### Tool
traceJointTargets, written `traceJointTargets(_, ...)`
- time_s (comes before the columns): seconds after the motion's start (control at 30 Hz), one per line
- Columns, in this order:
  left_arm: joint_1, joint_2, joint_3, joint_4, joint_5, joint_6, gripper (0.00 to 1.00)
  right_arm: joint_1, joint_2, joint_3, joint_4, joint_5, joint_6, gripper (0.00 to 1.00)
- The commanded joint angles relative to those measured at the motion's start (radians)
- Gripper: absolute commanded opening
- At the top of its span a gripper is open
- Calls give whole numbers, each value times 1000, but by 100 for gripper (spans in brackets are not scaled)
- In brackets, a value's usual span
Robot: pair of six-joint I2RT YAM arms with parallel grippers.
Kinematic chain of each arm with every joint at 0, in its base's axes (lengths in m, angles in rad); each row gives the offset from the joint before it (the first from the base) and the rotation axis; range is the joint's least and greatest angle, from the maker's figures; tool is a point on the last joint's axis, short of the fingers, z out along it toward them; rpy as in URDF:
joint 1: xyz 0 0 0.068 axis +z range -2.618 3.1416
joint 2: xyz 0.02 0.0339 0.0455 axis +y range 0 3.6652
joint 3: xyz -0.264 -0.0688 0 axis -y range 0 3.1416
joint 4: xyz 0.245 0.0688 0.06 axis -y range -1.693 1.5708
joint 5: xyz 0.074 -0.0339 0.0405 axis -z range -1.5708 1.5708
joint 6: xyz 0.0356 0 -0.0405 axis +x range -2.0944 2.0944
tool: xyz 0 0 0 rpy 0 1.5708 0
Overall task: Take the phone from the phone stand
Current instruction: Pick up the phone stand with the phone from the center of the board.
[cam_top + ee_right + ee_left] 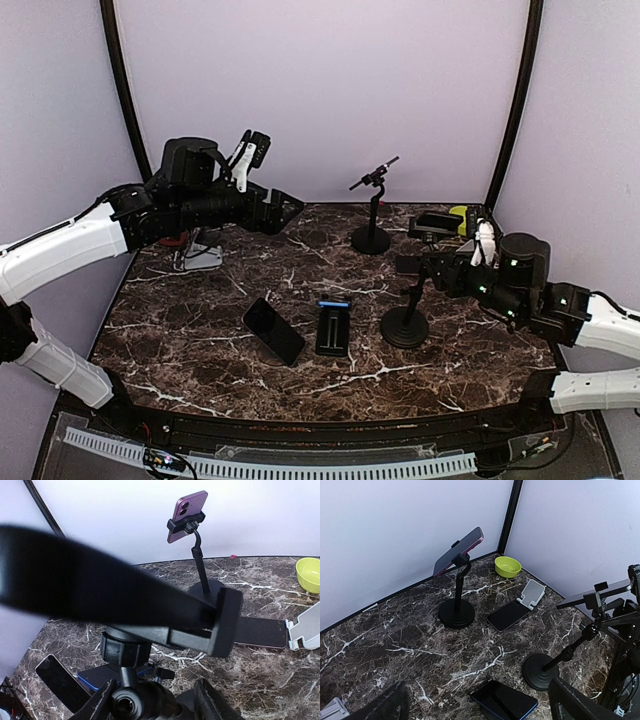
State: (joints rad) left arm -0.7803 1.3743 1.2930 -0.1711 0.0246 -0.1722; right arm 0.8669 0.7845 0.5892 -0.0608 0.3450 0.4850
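Phone (90, 587) clamped near level on top of the right-hand phone stand (405, 328), with the right fingers (98, 702) just beneath it.
The right fingers stand apart, one on each side of the stand's joint knob (the phone is only a dark blur across the wrist view), closing but not yet gripping anything. The left fingers (577, 704) hang wide open above the counter (200, 330), well apart from that stand.

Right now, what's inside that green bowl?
Nothing shows: the green bowl looks bare at its bottom and far wall. Its near inner wall hides behind the rim.
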Motion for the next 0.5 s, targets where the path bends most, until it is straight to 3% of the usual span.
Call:
traceJointTargets(0.0,7,-17,-10,34,4,-9,99,11,22,19,98,32,22,48)
traceJointTargets(0.27,9,-20,-14,32,6,-8,99,11,8,33,68,47,20,28)
traceJointTargets(0.47,12,-18,-14,37,13,-8,99,11,0,38,75,31,-26,7)
